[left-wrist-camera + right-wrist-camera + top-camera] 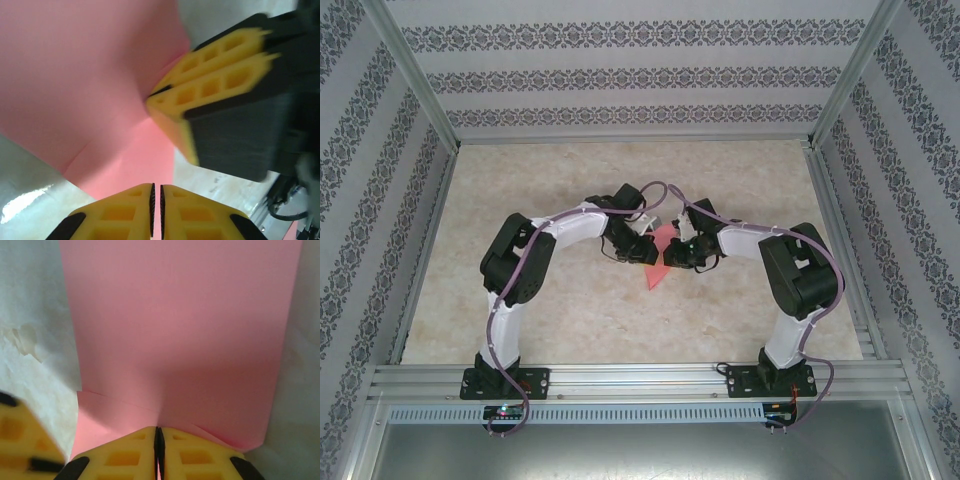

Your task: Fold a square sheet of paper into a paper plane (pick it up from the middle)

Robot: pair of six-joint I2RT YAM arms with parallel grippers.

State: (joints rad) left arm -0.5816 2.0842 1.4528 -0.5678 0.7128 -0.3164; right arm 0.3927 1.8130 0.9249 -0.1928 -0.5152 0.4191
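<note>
Beige marbled tabletop (580,320) runs out from the arm bases (505,380). At its middle the left gripper (156,187) and right gripper (158,430), tips near each other, are over the paper, only the right one clenched on an edge of the creased square sheet of paper (655,272). Patterned walls (620,80) stand behind.

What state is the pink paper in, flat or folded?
Folded, partway. The salmon-pink paper shows overlapping layers and a crease running up from the right gripper, which is shut on it. How many folds: cannot tell.
</note>
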